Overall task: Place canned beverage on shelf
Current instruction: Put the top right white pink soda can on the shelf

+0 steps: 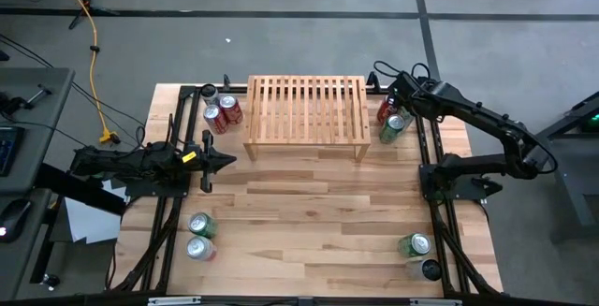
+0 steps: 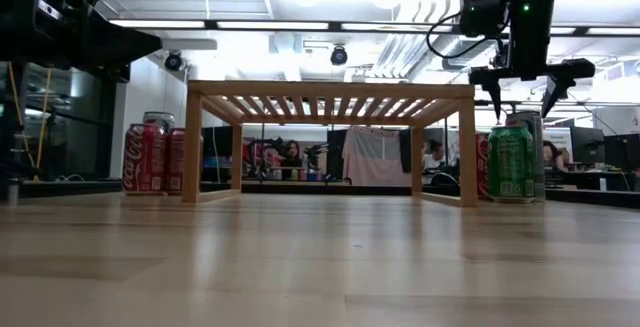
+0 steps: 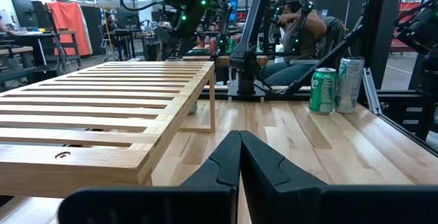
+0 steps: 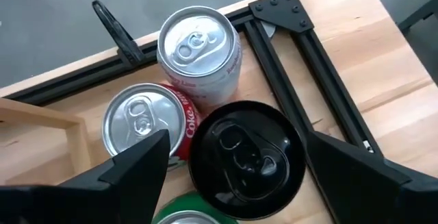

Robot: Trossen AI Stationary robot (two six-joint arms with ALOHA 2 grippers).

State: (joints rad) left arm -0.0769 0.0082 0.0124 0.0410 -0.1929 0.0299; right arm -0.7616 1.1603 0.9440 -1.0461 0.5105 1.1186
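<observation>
The shelf (image 1: 306, 114), a low light-wood rack with a slatted top, stands at the table's far middle on its short side legs (image 2: 468, 152). Several upright cans cluster at its right end: a black-topped can (image 4: 246, 159), a Coke can (image 4: 140, 121), a red-and-white can (image 4: 198, 49) and a green can (image 2: 511, 162). My right gripper (image 4: 236, 138) hangs open just above this cluster, pointing steeply down, with a finger on either side of the black-topped can and touching nothing. My left gripper (image 3: 239, 155) is shut and level at the table's left side, near the shelf's left end.
More cans stand by the shelf's left end (image 1: 222, 111), at the near left (image 1: 199, 236) and at the near right (image 1: 419, 255). Black frame rails (image 4: 287, 80) run beside the right cluster. Bare wood lies between the arms (image 1: 309, 212). People sit in the room behind.
</observation>
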